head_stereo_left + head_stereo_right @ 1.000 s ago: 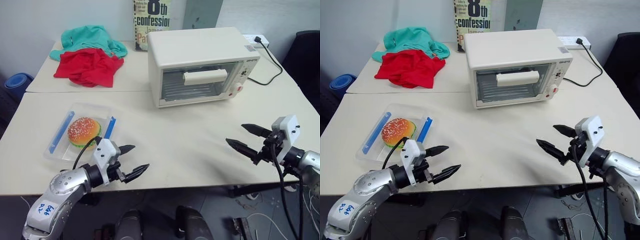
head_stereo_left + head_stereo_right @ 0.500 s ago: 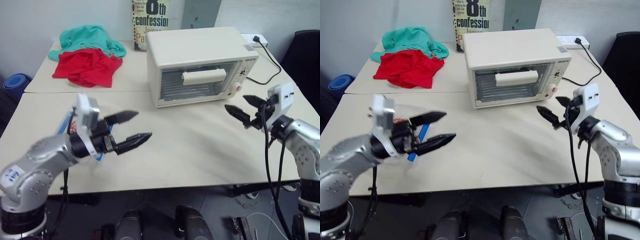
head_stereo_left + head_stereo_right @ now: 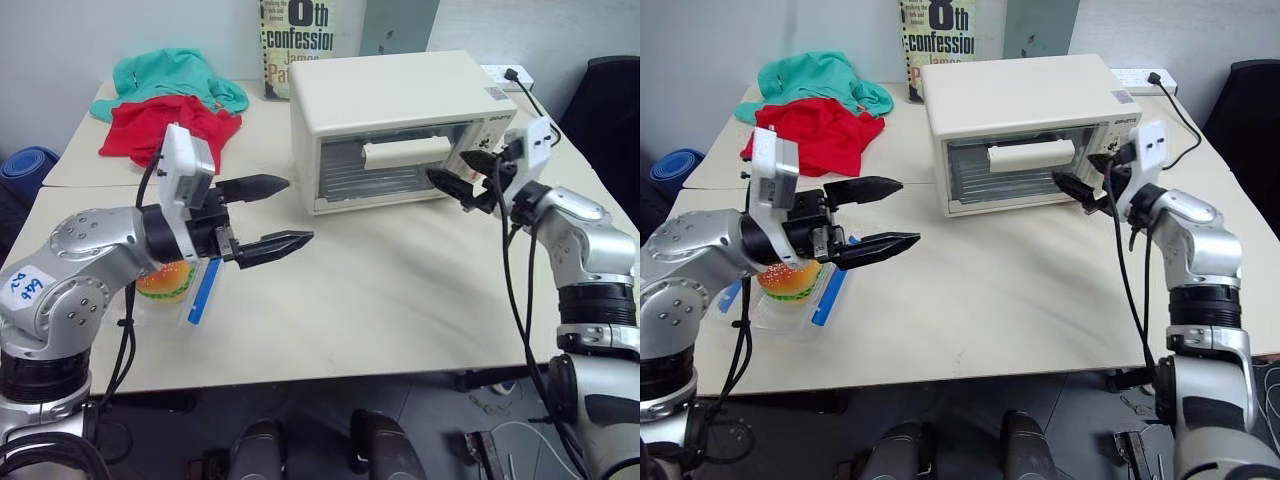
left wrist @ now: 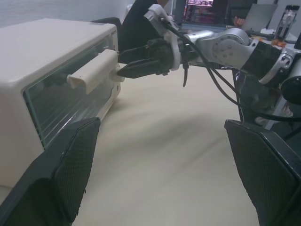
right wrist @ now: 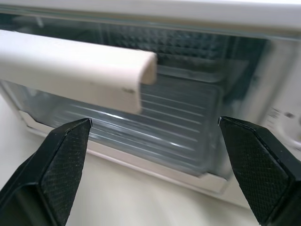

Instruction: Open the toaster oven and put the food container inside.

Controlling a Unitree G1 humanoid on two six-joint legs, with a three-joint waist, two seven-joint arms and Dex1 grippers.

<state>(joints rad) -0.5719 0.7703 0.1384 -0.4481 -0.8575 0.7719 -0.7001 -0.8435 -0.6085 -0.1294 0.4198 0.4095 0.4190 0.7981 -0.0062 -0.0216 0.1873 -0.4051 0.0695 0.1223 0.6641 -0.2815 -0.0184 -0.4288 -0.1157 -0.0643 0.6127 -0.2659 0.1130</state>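
The cream toaster oven (image 3: 400, 110) stands at the back of the table with its glass door closed and its bar handle (image 3: 405, 153) across the front. My right gripper (image 3: 450, 169) is open, level with the handle's right end and just short of the door; in the right wrist view the handle (image 5: 75, 66) lies close ahead between my fingers (image 5: 51, 165). My left gripper (image 3: 298, 210) hangs open and empty above the table, pointing toward the oven. Under my left arm, partly hidden, sits the food container (image 3: 203, 290) with the burger (image 3: 165, 281) inside.
Red and teal cloths (image 3: 165, 120) lie at the back left, and a book (image 3: 295, 45) stands against the wall. A black cord (image 3: 535, 110) runs from the oven to a power strip at the back right. A black chair (image 3: 612, 110) stands to the right.
Both arms have risen. My left gripper lifted from the table's front edge to above the container. My right gripper travelled forward and left to the oven handle's right end. Both stayed open.
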